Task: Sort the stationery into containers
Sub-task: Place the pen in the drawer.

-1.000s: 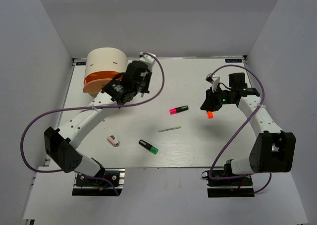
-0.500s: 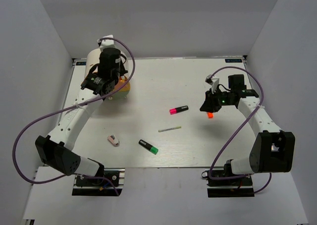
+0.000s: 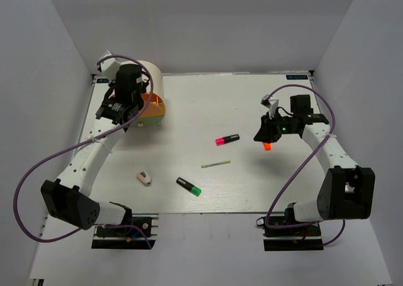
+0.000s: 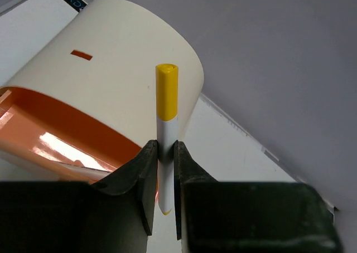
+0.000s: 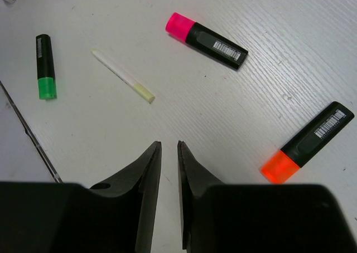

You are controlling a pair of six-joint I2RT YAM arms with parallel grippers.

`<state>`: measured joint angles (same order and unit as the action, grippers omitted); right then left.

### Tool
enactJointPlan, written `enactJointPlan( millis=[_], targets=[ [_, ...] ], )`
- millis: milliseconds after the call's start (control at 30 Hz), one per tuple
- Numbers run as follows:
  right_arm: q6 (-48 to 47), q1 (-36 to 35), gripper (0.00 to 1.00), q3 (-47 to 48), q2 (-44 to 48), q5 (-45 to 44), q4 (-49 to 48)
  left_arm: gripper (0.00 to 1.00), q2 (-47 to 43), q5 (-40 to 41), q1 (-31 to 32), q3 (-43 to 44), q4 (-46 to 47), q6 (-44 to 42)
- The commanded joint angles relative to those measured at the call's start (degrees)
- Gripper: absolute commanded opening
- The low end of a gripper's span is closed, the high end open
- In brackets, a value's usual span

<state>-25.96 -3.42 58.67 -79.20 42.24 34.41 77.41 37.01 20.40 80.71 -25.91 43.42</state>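
My left gripper point(image 4: 162, 145) is shut on a yellow-and-white pen point(image 4: 167, 105), gripped near its white lower end with the yellow cap pointing away. It hangs beside the cream drum organizer point(image 3: 146, 75), close to the open orange drawer point(image 3: 155, 104). My right gripper point(image 5: 169, 144) is open by a narrow gap with nothing in it. It hovers just left of the orange-capped highlighter point(image 5: 307, 143). On the table lie a pink-capped highlighter point(image 3: 227, 139), a second pen point(image 3: 215, 164), a green-capped highlighter point(image 3: 189, 186) and a small eraser point(image 3: 144, 178).
The organizer stands in the table's far left corner near the wall. Purple cables loop off both arms. Grey walls close in the table point(image 3: 208, 97) on three sides.
My left arm has swung from the drum's front right back to its left side, carrying the pen. The right arm has not moved.
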Motion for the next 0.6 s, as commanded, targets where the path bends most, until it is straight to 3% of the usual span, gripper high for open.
enactJointPlan(
  millis=[0,567],
  targets=[
    [-0.24,0.26,0.24,-0.14,0.54,1.44,-1.45,0.0,-2.08,4.55,-0.19,-0.64,1.48,2.89],
    [-0.06,0.26,0.26,0.65,-0.96,1.71,-0.93,0.0,-3.23,11.85,-0.19,-6.35,2.01,5.27]
  ],
)
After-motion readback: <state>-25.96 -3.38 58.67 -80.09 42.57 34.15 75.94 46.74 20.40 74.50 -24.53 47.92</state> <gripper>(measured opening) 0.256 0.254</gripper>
